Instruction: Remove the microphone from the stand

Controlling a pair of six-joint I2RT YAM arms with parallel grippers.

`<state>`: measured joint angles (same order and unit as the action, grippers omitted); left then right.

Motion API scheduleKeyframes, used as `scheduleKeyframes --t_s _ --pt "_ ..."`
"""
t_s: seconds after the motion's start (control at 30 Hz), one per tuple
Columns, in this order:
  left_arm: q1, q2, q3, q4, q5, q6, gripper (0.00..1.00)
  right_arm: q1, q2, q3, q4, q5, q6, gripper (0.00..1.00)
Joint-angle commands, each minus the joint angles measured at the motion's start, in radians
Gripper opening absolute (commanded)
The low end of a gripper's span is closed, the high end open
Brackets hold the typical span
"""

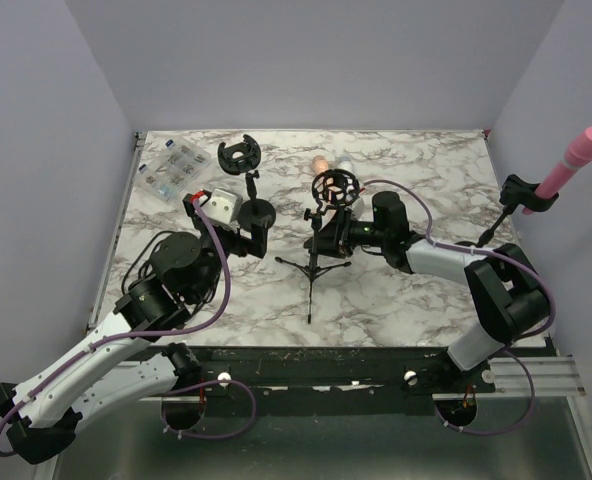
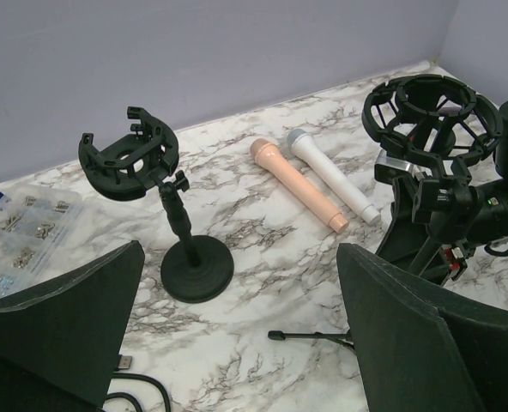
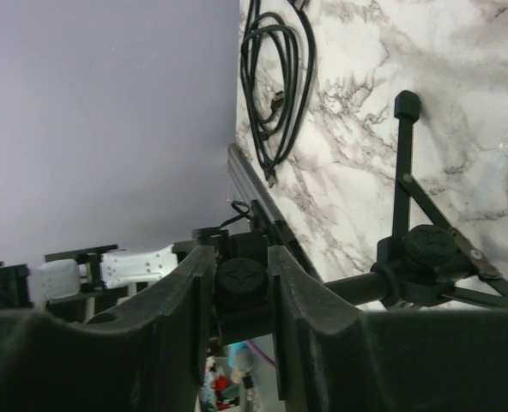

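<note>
A pink microphone [image 1: 584,150] sits in a black clamp stand [image 1: 519,193] at the table's far right edge. A peach microphone [image 2: 297,183] and a white microphone [image 2: 331,174] lie side by side on the marble. The tripod stand [image 1: 314,262] in the middle carries an empty shock mount [image 1: 334,187]. My right gripper [image 3: 240,275] is shut on the tripod stand's black knob [image 3: 240,285]; it also shows in the top view [image 1: 338,232]. My left gripper [image 2: 237,343] is open and empty, high over the table next to the round-base stand [image 2: 196,268].
The round-base stand holds an empty mount [image 2: 130,154] at the back left. A clear box of small parts [image 1: 174,170] lies in the back left corner. A tripod leg [image 2: 310,336] shows beyond my left fingers. A coiled black cable [image 3: 275,77] lies on the marble.
</note>
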<state>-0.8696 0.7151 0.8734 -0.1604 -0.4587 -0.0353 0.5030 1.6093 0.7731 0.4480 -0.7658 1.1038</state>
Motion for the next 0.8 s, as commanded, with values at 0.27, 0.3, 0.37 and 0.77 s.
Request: scheduleKeyframes --t_s 0.27,0.3,0.37,0.77 --pt "0.004 -0.013 0.029 -0.002 0.011 -0.002 0.97 0.004 0.280 -0.160 1.066 -0.181 0.419 0.01" --pt "0.004 -0.012 0.029 -0.002 0.011 -0.002 0.98 0.004 0.339 -0.156 1.217 -0.192 0.491 0.01" --pt "0.004 -0.013 0.029 -0.001 0.015 -0.002 0.97 0.003 0.440 -0.138 1.338 -0.206 0.557 0.01" --pt "0.004 -0.011 0.027 -0.002 0.015 0.003 0.98 0.004 0.423 -0.152 1.172 -0.176 0.449 0.32"
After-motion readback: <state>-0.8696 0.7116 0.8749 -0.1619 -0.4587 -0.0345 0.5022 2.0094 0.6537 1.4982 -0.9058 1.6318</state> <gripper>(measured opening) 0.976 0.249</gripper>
